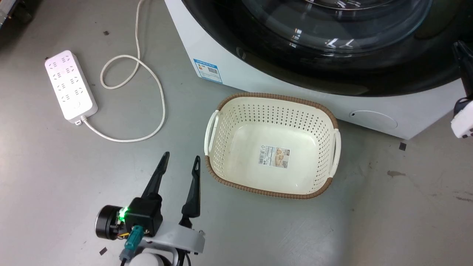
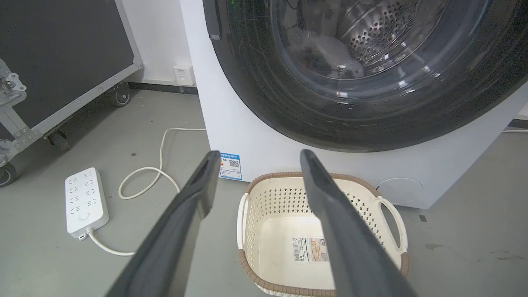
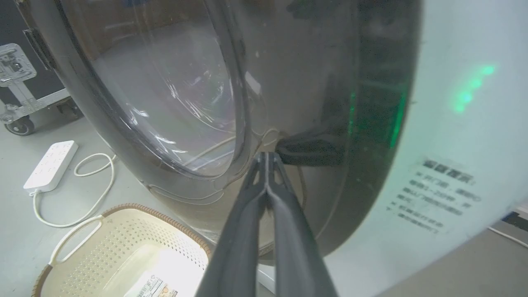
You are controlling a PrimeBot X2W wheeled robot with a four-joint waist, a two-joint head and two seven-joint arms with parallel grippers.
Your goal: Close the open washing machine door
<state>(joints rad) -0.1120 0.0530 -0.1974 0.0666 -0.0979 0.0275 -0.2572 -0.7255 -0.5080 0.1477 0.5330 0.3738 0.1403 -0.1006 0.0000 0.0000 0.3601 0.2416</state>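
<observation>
Fingers [image 3: 247,231] of the right gripper [image 3: 267,159] pressed together, tips at the washing machine door [image 3: 165,103] dead ahead; left gripper [image 1: 181,156] spread, lower and farther off

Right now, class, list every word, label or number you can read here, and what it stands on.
Nothing reads clearly.
Blue sticker on the washing machine: QR code, print too small.
Label inside the basket: barcode, print too small.
Grey lettering on the machine's front: blurred.
</observation>
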